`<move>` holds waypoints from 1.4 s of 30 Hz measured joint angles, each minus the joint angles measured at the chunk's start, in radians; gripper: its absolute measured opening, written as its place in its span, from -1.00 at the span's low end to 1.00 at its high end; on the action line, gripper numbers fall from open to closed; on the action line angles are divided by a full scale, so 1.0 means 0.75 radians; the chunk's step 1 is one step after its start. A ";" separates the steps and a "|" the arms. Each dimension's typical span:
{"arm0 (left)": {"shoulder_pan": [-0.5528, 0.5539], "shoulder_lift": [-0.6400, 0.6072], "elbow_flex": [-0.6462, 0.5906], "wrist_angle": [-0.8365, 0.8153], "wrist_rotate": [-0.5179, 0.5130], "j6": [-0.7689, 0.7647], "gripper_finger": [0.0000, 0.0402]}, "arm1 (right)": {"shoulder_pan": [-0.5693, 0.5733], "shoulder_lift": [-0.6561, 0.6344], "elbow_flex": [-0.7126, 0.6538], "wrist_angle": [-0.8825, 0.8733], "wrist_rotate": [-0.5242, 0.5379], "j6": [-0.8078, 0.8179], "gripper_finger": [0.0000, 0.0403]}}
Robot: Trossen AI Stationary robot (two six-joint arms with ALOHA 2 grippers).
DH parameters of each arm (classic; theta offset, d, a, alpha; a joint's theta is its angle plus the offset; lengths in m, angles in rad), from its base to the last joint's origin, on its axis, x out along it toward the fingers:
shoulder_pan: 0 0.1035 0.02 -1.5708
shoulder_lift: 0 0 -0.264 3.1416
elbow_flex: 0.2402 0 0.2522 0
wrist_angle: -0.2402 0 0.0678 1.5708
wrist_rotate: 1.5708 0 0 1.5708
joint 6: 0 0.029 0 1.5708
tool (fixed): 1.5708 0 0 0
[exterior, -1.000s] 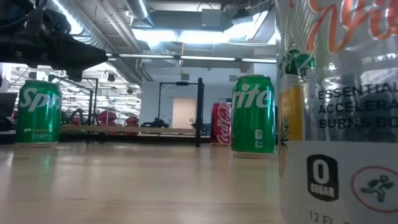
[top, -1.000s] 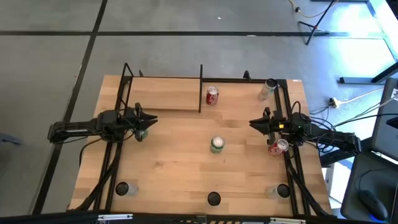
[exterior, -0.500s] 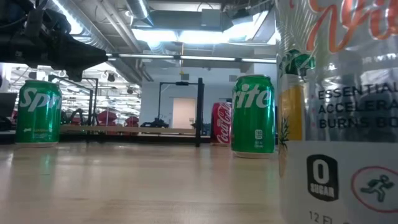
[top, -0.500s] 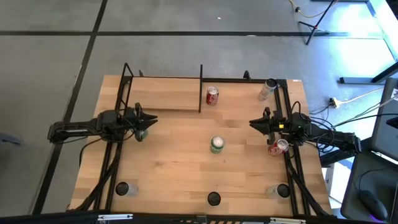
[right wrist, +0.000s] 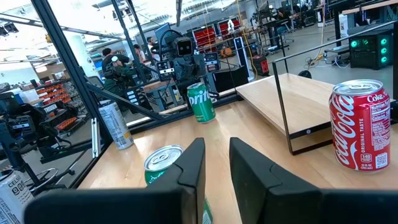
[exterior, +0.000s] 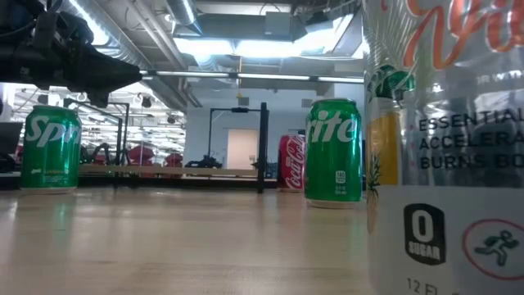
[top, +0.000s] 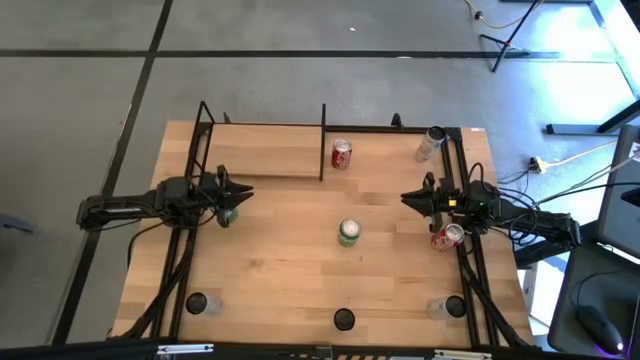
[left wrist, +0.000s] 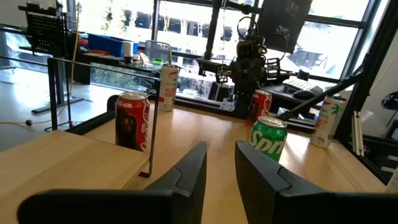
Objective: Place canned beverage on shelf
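Observation:
The shelf [top: 262,155], a light plank framed by black rods, sits at the table's far left. A red cola can [top: 341,154] stands upright on the tabletop just right of the shelf's rod. A green can [top: 348,232] stands mid-table. Another green can [top: 229,214] stands below my left gripper [top: 248,193], which hovers level at the left side, open by a narrow gap and holding nothing. My right gripper [top: 404,198] hovers at the right side, likewise narrowly open and holding nothing, with a red can [top: 447,236] beside it.
A slim can [top: 431,142] stands at the far right corner. Three more cans [top: 197,303], [top: 343,320], [top: 443,307] stand along the near edge. Black frame rails [top: 470,260] run down both table sides. Bare wood [top: 280,250] lies between the middle can and the left arm.

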 joint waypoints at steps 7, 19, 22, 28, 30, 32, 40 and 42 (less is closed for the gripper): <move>0.000 0.000 0.000 0.000 0.000 0.000 -0.62 | -0.001 0.000 0.001 0.001 0.003 0.000 -0.69; 0.000 0.000 0.000 0.000 0.000 0.000 -0.62 | -0.001 0.000 0.000 0.097 0.193 0.060 -0.69; 0.000 0.000 0.000 0.000 0.000 0.000 -0.62 | -0.001 0.001 0.000 0.121 0.398 0.271 -0.69; 0.000 0.000 0.000 0.044 -0.085 0.019 -0.62 | -0.001 0.000 0.000 0.126 0.664 0.532 -0.69; 0.000 0.001 0.000 0.097 -0.123 -0.033 -0.62 | -0.001 0.000 0.000 0.128 0.705 0.543 -0.69; 0.000 0.000 0.000 0.153 -0.177 -0.117 -0.62 | -0.001 0.002 0.000 0.152 0.739 0.544 -0.69; 0.000 0.000 0.000 0.443 -0.492 -0.225 -0.62 | -0.001 0.107 0.040 0.250 0.806 0.452 -0.69; 0.000 0.000 0.000 0.473 -0.497 -0.228 -0.62 | -0.001 0.170 0.079 0.254 0.809 0.438 -0.69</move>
